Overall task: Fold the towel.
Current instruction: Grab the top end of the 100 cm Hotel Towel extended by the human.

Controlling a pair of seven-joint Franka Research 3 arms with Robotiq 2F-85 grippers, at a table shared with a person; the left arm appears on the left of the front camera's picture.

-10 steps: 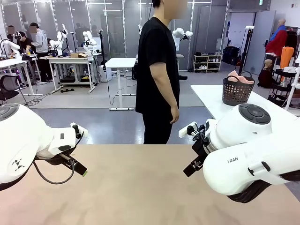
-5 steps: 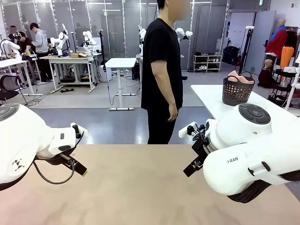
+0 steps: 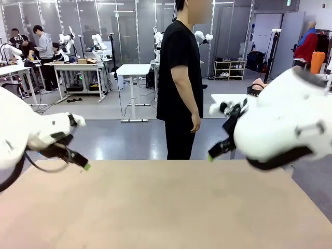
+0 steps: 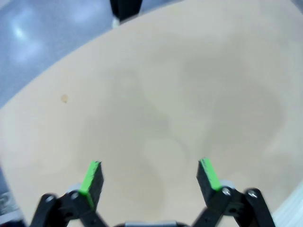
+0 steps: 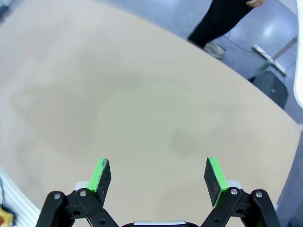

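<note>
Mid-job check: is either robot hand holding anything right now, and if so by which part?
Nothing is held. The left hand and the right hand both stand open above the table, with nothing in either.

The left gripper (image 3: 79,161) and the right gripper (image 3: 216,152) were raised higher above the table (image 3: 155,207); the person (image 3: 181,78) was shifted slightly rightward.
</note>
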